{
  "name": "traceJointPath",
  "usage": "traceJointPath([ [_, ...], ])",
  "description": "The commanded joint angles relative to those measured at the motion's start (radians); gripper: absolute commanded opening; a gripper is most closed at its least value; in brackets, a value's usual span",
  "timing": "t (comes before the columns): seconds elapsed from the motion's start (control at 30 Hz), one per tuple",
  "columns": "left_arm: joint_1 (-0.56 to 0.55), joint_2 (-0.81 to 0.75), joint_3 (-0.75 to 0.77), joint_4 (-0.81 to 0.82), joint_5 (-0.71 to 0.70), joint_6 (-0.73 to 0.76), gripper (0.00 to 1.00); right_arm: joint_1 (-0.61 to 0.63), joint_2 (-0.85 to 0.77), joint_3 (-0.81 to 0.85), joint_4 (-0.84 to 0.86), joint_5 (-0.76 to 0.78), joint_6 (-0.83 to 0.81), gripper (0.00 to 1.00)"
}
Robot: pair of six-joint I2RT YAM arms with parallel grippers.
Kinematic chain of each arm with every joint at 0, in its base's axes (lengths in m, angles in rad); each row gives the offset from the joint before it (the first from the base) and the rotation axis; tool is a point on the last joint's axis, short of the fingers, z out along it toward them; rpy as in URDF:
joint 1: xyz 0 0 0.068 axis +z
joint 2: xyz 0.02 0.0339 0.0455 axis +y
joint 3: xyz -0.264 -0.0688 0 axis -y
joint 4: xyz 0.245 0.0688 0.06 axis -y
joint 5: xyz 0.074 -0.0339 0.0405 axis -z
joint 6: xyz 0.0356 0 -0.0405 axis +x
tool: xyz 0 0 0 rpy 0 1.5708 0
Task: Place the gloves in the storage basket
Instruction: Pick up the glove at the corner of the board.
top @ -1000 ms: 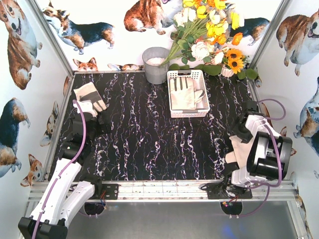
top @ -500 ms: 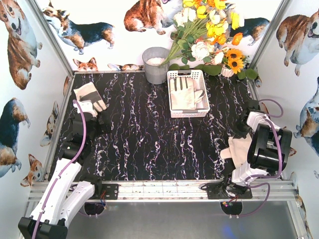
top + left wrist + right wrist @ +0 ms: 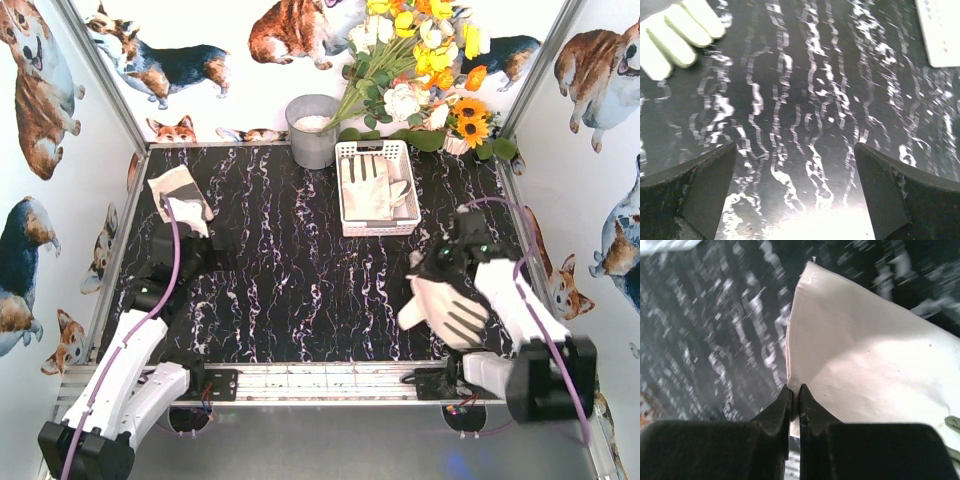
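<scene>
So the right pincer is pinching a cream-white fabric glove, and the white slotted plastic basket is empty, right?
No: the white slotted plastic basket is not empty; the top external view shows gloves lying in it. The right pincer does pinch a cream-white fabric glove.

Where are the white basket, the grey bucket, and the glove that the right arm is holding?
white basket (image 3: 380, 229), top view, on its near wall.
grey bucket (image 3: 313, 148), top view, on its side wall.
held glove (image 3: 447, 308), top view, on its middle.
</scene>
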Motion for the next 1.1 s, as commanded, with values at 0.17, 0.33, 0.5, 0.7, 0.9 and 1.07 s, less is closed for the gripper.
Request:
traceJointPath([
  [0.17, -0.262, 0.049, -0.081, 0.256, 0.262, -0.176, 0.92, 0.243, -0.138, -0.045, 0.257, -0.157, 0.308, 0.0],
  [0.33, -0.496, 0.176, -0.025, 0.363, 0.189, -0.244, 0.92, 0.279, -0.055, 0.064, 0.412, -0.392, 0.32, 0.0],
  [0.5, -0.674, 0.268, 0.032, 0.492, 0.097, -0.301, 0.94, 0.308, -0.057, 0.13, 0.388, -0.324, 0.395, 0.0],
  [0.7, -0.845, 0.383, 0.053, 0.58, -0.086, -0.326, 0.98, 0.338, -0.071, 0.135, 0.449, -0.248, 0.531, 0.0],
  [0.9, -0.898, 0.485, 0.147, 0.585, -0.195, -0.335, 1.0, 0.37, -0.065, 0.169, 0.454, -0.216, 0.561, 0.0],
  [1.07, -0.912, 0.546, 0.19, 0.538, -0.324, -0.348, 0.87, 0.374, -0.074, 0.164, 0.455, -0.199, 0.575, 0.0],
])
